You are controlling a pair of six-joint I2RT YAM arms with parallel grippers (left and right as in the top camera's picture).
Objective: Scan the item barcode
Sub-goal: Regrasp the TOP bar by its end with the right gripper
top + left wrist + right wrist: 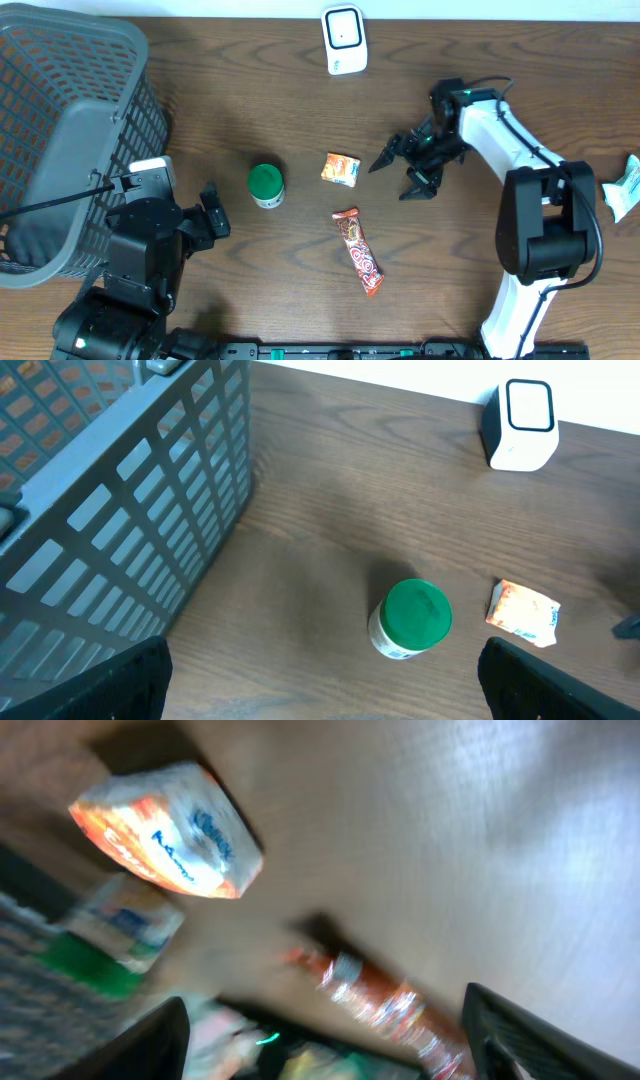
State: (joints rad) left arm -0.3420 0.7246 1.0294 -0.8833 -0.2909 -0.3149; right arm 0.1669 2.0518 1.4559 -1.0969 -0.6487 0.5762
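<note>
The white barcode scanner (344, 38) stands at the table's far edge, also in the left wrist view (520, 424). An orange tissue pack (341, 169) (168, 828) lies on the table mid-right. My right gripper (392, 180) (330, 1050) is just right of it, open and holding nothing. A red snack bar (359, 250) (385, 1005) lies nearer the front. A green-lidded jar (266, 185) (412, 618) stands left of the pack. My left gripper (218, 210) (320, 700) is open and empty, left of the jar. The right wrist view is blurred.
A large grey mesh basket (70, 140) (120, 510) fills the left side of the table. A white packet (625, 185) lies at the right edge.
</note>
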